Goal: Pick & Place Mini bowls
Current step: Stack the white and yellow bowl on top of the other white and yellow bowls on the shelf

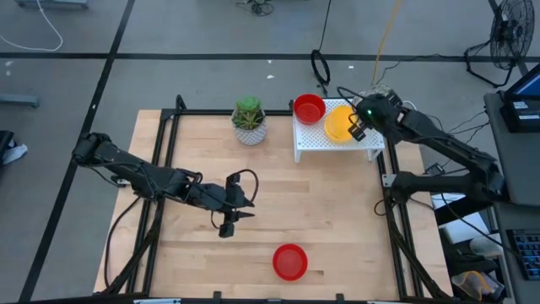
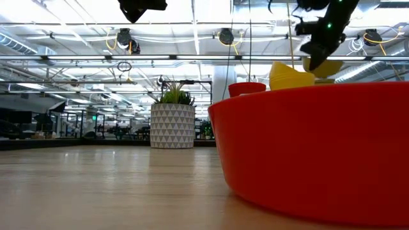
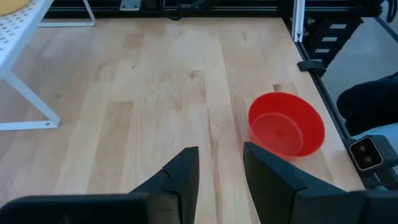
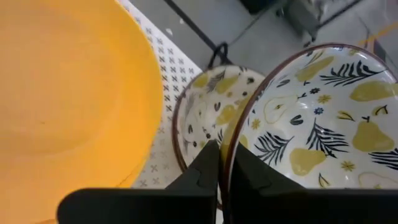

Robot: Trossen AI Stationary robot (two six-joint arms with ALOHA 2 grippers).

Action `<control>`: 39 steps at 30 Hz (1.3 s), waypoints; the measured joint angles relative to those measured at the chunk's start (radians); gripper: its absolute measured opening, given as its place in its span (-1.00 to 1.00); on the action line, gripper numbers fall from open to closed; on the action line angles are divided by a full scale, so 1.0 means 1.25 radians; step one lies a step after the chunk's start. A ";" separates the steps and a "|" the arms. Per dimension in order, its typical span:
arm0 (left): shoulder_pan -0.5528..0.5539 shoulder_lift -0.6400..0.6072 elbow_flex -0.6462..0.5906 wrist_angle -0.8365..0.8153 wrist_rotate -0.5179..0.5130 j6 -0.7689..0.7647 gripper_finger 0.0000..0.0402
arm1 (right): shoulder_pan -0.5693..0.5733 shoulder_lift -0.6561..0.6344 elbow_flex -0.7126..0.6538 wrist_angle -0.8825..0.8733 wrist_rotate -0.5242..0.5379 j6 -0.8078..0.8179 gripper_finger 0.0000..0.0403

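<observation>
One red mini bowl (image 1: pixel 290 262) sits on its base near the table's near edge and fills the low view's foreground (image 2: pixel 313 153). My left gripper (image 1: pixel 228 223) hovers open over the table's middle, with that bowl (image 3: pixel 286 124) ahead of it. On the white rack (image 1: pixel 314 139) stand a red bowl (image 1: pixel 309 108) and a yellow bowl (image 1: pixel 337 123). My right gripper (image 1: pixel 358 128) is over the rack, shut on a cream patterned bowl (image 4: pixel 323 118). A second patterned bowl (image 4: pixel 202 109) lies on the rack beneath it, beside the yellow bowl (image 4: pixel 62 93). My right gripper (image 4: pixel 224 155) pinches the rim (image 4: pixel 231 140) of the cream patterned bowl, one finger (image 4: pixel 252 177) inside the bowl and one (image 4: pixel 202 171) outside. The fingers come from above. The bowl is tilted on edge over the second patterned bowl; whether the two touch I cannot tell.
A potted green plant (image 1: pixel 249 121) in a pale patterned pot (image 2: pixel 172 126) stands at the table's far side, left of the rack. Bare wood lies between my left gripper and the red bowl. Black frame rails (image 1: pixel 164 139) run along the table's sides.
</observation>
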State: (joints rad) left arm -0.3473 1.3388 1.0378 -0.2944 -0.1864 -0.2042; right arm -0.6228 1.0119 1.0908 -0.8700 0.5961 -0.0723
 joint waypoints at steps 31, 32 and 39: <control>0.000 0.000 0.000 -0.001 0.001 -0.006 -0.37 | -0.087 0.135 0.000 0.109 -0.008 -0.059 -0.63; 0.000 0.000 0.000 -0.001 0.001 -0.007 -0.37 | -0.087 0.135 0.000 0.113 -0.016 -0.060 -0.60; 0.000 0.000 0.000 -0.001 0.001 -0.007 -0.37 | -0.082 0.112 0.000 0.119 -0.019 -0.084 -0.35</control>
State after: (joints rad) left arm -0.3473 1.3388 1.0374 -0.2962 -0.1856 -0.2134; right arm -0.7252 1.1518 1.0903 -0.7207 0.5728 -0.1768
